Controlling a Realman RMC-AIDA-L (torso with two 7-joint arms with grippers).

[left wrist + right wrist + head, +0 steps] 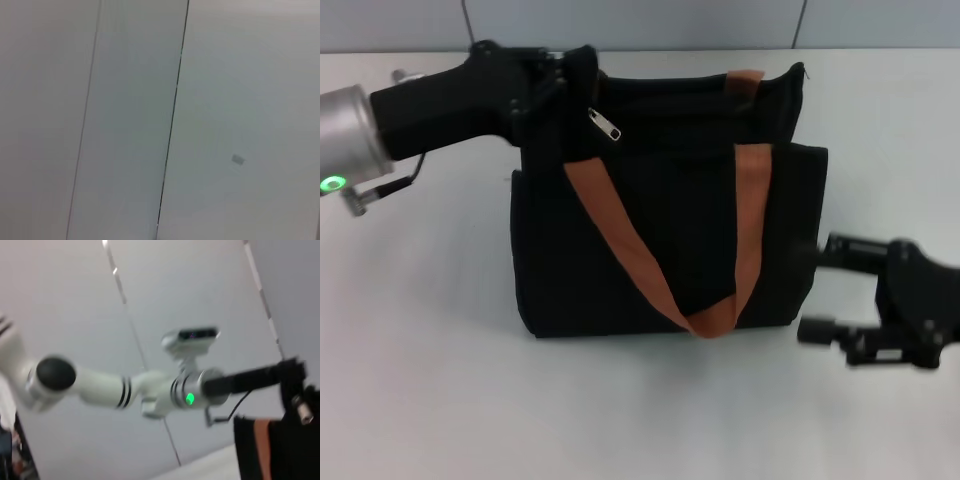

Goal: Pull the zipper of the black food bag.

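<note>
Left gripper (560, 75) jaws beside zipper (604, 124), tab slanting diagonally.

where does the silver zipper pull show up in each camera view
Head view: the zipper hangs at the top left corner of the black food bag, just beside the left gripper.
Left wrist view: not in it; only pale wall panels show.
Right wrist view: a small silver tab at the far right edge, likely the pull.
Shared landmark: the bag's orange strap, also seen in the right wrist view.
</note>
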